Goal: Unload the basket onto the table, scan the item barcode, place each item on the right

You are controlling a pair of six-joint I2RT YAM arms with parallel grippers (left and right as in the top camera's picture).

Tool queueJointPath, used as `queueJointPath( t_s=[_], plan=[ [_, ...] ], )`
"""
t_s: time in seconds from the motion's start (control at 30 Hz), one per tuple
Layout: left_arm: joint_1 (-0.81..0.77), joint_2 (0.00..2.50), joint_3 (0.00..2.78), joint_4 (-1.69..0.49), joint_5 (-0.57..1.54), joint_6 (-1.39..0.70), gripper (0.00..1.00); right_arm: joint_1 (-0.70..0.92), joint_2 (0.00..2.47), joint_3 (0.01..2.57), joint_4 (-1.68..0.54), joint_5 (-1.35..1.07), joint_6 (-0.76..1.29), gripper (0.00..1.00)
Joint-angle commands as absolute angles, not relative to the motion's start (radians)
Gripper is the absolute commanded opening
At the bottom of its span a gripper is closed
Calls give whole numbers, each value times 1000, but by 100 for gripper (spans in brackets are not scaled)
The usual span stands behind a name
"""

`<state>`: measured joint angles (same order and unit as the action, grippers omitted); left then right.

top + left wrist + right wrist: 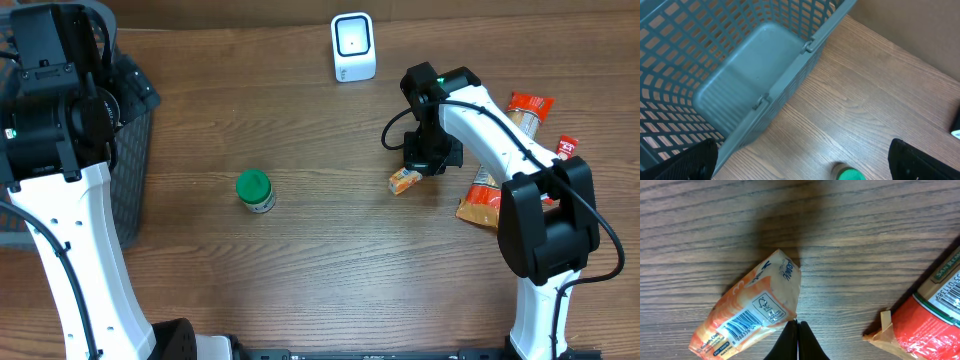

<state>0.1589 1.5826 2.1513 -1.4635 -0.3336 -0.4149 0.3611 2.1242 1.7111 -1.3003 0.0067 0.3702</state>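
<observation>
**Packet picked for scanning.** The right fingers (792,342) were pictured closed tight at the lower edge of a small orange packet (747,317). The packet lay on the wooden worktop (865,240) with its barcode (739,326) turned upward. Whether the film was actually pinched between them could not be made out from the wrist view.

From overhead, the packet was seen beside the right arm's wrist. The white scanner (353,47) stood well apart from it, near the worktop's far edge. Other snack packets (482,203) were heaped on the arm's far side.

The left fingers (695,160) were spread wide and held nothing. They hung by the corner of a grey mesh basket (740,75), with a green-lidded jar (850,175) on the worktop off to one side.

The step in hand was judged to be the pick-up of the item, and the scan itself was not yet begun. The next move was judged to call for the right fingers to open and grip the packet anew. Its barcode would have to be turned from facing up to facing the reader's window. A hold on so thin an edge was thought liable to slip.
</observation>
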Motion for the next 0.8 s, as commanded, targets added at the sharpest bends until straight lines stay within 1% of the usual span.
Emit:
queueJointPath(
  t_s=[0.0, 0.37, 0.47, 0.77],
  plan=[
    [163, 1589, 2162, -1463, -346, -406, 100, 365, 2078, 1721, -1285, -14, 397, 4],
    [163, 1589, 2162, -1462, -346, -406, 100, 366, 2078, 1721, -1176, -43, 398, 4],
    [163, 1589, 2162, -1462, -346, -406, 100, 366, 2078, 1721, -1159, -47, 398, 7],
    [163, 1589, 2162, -1462, -346, -406, 100, 366, 2078, 1720, -1235, -46, 398, 7]
  ],
)
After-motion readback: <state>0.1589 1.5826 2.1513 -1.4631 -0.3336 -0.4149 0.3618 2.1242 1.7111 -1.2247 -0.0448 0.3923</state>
